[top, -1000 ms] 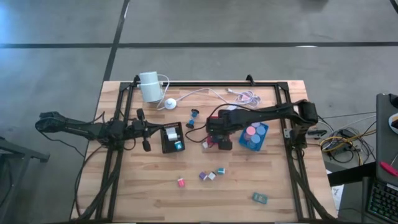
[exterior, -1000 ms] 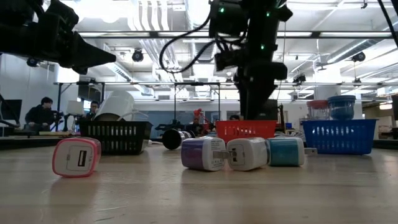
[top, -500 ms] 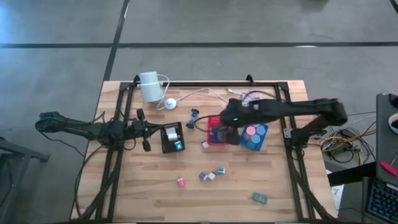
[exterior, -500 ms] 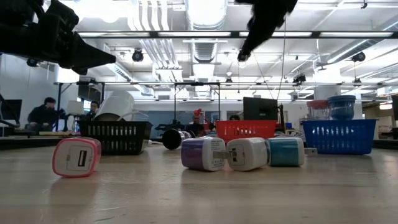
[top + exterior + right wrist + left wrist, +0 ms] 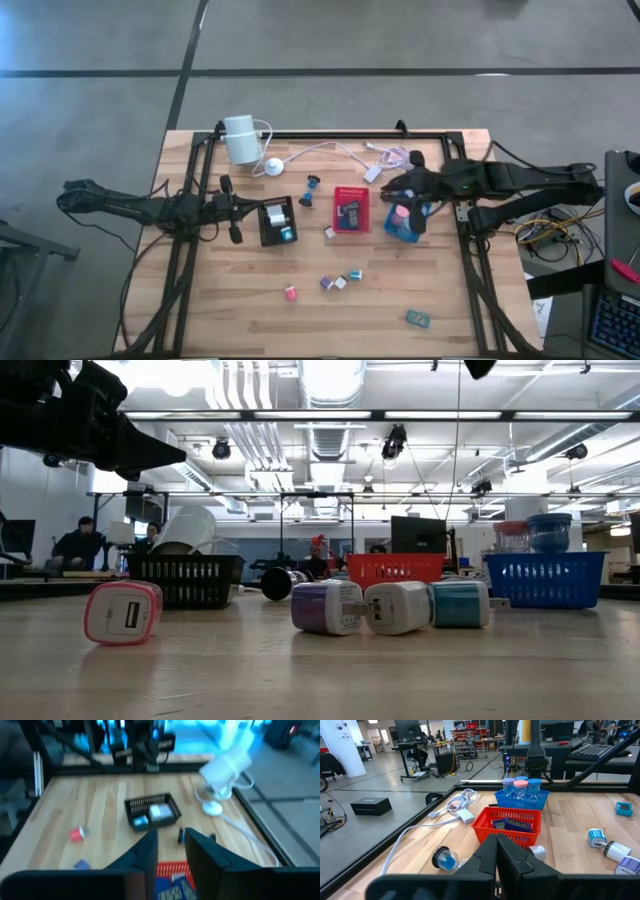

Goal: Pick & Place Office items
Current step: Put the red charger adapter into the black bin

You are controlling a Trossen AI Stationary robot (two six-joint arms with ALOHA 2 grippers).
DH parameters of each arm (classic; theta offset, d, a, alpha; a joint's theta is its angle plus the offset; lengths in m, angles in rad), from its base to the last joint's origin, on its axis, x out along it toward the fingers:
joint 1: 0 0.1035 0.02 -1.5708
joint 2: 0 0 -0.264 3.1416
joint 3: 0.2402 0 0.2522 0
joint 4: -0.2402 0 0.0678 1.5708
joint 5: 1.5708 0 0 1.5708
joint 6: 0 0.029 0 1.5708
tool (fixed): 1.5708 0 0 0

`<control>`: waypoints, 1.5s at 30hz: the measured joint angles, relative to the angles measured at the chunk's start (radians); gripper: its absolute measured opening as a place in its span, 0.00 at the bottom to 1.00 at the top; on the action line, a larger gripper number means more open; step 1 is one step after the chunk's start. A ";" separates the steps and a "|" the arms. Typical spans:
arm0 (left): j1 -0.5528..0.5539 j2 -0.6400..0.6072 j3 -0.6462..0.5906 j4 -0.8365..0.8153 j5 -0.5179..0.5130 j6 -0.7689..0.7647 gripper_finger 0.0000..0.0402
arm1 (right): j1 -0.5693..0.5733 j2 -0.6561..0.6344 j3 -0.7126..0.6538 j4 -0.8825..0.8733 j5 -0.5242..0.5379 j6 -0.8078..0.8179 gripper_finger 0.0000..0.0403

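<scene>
- Office items lie scattered on a pale wooden plank table (image 5: 240, 300); taking the small red mesh basket (image 5: 351, 209) near the table's middle as landmark, a dark rectangular piece (image 5: 349, 214) lies inside it.
- Just beside the red basket, toward the right arm, stands a small blue mesh basket (image 5: 404, 229) holding clear jars with pastel round caps (image 5: 521, 783).
- On the other side of the red basket, toward the left arm, sits a small black mesh basket (image 5: 277, 221) with a white block (image 5: 276, 215) and a blue block (image 5: 286, 234) in it.
- Nearer the table's front edge than the red basket lie a purple block (image 5: 324, 607), a white block (image 5: 396, 606) and a teal block (image 5: 459, 603) in a close row, with a pink block (image 5: 123, 611) apart from them and a teal piece (image 5: 417, 318) farther toward the front corner.
- A small white piece (image 5: 328, 232) lies just beside the red basket's front corner; a dark spool with a blue end (image 5: 443, 858) lies beside the basket, toward the left arm.
- A white cylinder device (image 5: 240, 139) with a white cable (image 5: 310, 152) stands at the back edge, well apart from the red basket.
- Right gripper (image 5: 396, 190) hovers above the blue basket, beside the red one; its fingers (image 5: 148, 851) stand a narrow gap apart with nothing between them.
- Left gripper (image 5: 496, 851) waits over the table beyond the black basket, its fingers pressed together and empty.
- Around the table a grey floor shows; behind it the room has ceiling strip lights, desks and a seated person (image 5: 75, 544).
</scene>
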 joint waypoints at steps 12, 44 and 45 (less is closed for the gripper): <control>0.000 0.000 0.000 0.001 0.000 -0.035 0.03 | 0.000 -0.328 -0.435 0.399 -0.013 -0.024 0.02; 0.000 -0.001 0.000 0.008 0.000 -0.012 0.03 | -0.001 -0.684 -0.978 0.823 -0.079 -0.023 0.02; 0.000 -0.001 0.000 0.008 0.000 -0.012 0.03 | -0.001 -0.684 -0.989 0.831 -0.078 -0.022 0.02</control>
